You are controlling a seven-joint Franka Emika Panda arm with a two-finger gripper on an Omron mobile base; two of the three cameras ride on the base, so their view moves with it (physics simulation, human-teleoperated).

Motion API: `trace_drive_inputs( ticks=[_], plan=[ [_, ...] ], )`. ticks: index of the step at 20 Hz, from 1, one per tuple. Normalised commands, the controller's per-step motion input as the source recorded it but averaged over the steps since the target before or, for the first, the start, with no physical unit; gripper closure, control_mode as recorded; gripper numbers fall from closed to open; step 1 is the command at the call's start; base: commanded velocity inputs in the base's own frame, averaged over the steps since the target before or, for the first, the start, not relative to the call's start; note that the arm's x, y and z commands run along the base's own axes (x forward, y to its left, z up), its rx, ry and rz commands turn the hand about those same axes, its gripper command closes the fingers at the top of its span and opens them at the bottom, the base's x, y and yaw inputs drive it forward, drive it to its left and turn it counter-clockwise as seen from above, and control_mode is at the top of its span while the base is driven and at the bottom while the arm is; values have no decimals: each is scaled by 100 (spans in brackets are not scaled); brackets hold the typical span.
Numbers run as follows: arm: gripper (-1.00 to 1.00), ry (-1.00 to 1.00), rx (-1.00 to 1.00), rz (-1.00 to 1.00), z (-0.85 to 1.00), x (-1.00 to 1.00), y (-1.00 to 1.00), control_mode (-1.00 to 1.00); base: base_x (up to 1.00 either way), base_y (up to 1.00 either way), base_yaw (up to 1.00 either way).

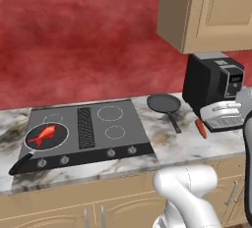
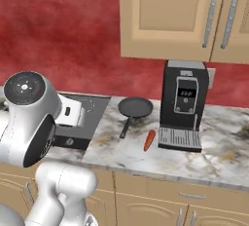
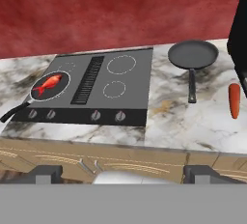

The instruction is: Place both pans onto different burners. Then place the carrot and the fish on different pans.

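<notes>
One dark pan (image 1: pixel 28 146) (image 3: pixel 34 94) sits on the front left burner of the cooktop (image 1: pixel 125 124) (image 3: pixel 137 88), and the red-orange fish (image 1: pixel 45 134) (image 3: pixel 48 84) lies in it. The other pan (image 1: pixel 164 103) (image 2: pixel 135 107) (image 3: pixel 193 54) rests on the marble counter just right of the cooktop, its handle pointing toward the front edge. The carrot (image 1: pixel 201 128) (image 2: pixel 150 141) (image 3: pixel 234 100) lies on the counter to the right of that handle. My gripper (image 3: pixel 124 174) is open and empty, held back in front of the counter and far from all of them.
A black coffee machine (image 1: pixel 211 82) (image 2: pixel 184 101) stands at the back right, close behind the carrot. Bare burners (image 3: pixel 120 64) (image 3: pixel 114 89) lie on the cooktop's right half, beside the central vent (image 3: pixel 88 79). Wall cabinets (image 2: pixel 175 15) hang above the counter.
</notes>
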Motion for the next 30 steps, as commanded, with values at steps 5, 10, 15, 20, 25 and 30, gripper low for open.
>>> trace_drive_inputs(
  ticks=[5, 10, 15, 20, 25, 30],
  plan=[
    [-100, 0, 0, 0, 0, 0, 0, 100, 1, -46, 0],
    [-100, 0, 0, 0, 0, 0, 0, 100, 15, -35, 0],
    [-100, 0, 0, 0, 0, 0, 0, 100, 29, -27, -2],
    [-100, 0, 0, 0, 0, 0, 0, 100, 41, -22, -4],
    [-100, 0, 0, 0, 0, 0, 0, 100, 45, -23, -6],
    [-100, 0, 0, 0, 0, 0, 0, 100, 27, -33, -4]
  ],
)
